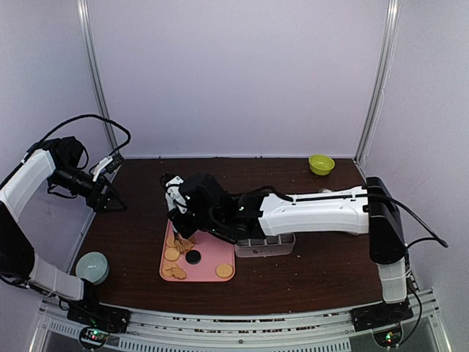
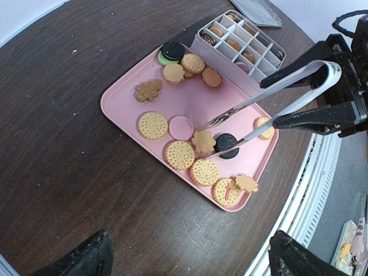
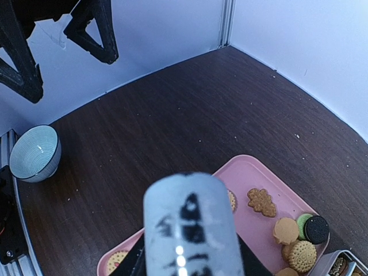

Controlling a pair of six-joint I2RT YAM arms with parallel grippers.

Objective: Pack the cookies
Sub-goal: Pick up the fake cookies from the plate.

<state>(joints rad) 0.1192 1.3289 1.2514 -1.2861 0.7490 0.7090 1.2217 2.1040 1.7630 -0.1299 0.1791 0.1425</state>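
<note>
Several cookies [image 2: 179, 154] lie on a pink tray [image 2: 118, 100], mostly golden rounds and flower shapes, one pink, two black, one green. My right gripper [image 1: 192, 220] is over the tray, shut on metal tongs [image 2: 299, 86]. The tong tips sit on either side of a flower cookie [image 2: 203, 141], beside a black cookie [image 2: 227, 145]. In the right wrist view the tongs' blurred loop end [image 3: 192, 230] hides the jaws. A white compartment box [image 2: 241, 43] with a few cookies stands against the tray's right side. My left gripper [image 1: 110, 199] is open and empty, raised at the table's left.
A grey-blue bowl [image 1: 92, 266] sits at the near left corner. A small green bowl [image 1: 321, 164] sits at the back right. A grey flat lid [image 2: 257, 8] lies beyond the box. White walls close the back and sides.
</note>
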